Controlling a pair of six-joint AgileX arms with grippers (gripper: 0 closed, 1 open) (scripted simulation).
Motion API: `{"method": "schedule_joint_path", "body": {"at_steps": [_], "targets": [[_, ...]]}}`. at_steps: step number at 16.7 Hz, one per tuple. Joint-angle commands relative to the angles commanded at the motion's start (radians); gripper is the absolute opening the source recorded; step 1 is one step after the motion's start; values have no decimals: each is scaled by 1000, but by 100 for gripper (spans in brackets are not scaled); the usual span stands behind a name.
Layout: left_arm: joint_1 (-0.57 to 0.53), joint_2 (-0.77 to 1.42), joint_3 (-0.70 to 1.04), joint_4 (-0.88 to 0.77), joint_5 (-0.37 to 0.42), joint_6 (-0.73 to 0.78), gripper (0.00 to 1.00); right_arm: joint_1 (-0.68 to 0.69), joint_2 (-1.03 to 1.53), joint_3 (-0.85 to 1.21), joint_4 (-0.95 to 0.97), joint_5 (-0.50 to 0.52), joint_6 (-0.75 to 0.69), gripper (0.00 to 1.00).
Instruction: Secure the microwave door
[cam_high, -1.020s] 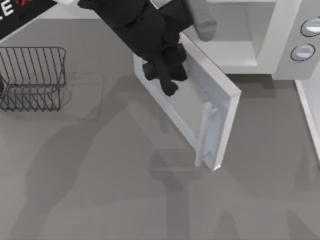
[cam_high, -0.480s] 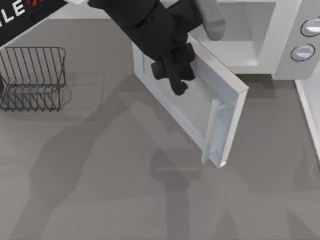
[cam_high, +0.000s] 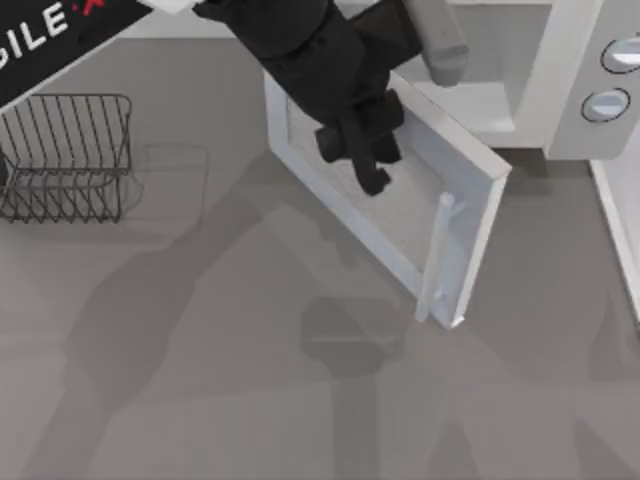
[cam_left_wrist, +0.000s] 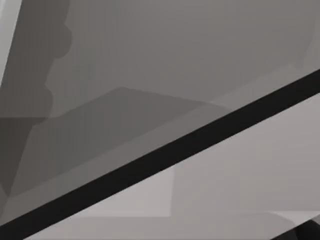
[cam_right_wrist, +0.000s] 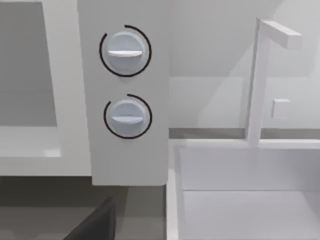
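The microwave door (cam_high: 450, 205) is a white panel with a greyish window, standing partly open and angled out from the white microwave body (cam_high: 572, 110). Its slim pale bar handle (cam_high: 436, 255) is near the free end. My left gripper (cam_high: 372, 180) rests its dark fingers, drawn together, against the door's outer face near the window's middle. Up close in the left wrist view, a pale surface is crossed by a dark strip (cam_left_wrist: 165, 155). The two round knobs (cam_right_wrist: 125, 50) of the body face the right wrist camera.
A dark wire rack (cam_high: 65, 155) stands at the table's left. A white box-like fixture (cam_right_wrist: 240, 190) with an upright post sits to the right of the microwave, along the table's right edge (cam_high: 622, 230). Grey tabletop lies open in front.
The door has swung toward the microwave body, its handle end moving right. My left gripper has travelled right with it, staying on the door's face.
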Motion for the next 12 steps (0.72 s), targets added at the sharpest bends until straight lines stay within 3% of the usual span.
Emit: {"method": "schedule_joint_path", "body": {"at_steps": [6,12], "targets": [[-121,50,7,6,-108,11,0,0,0,0,0,0,0,100],[-77,61,48,-7,-44,-27,0,0,0,0,0,0,0,100]]}}
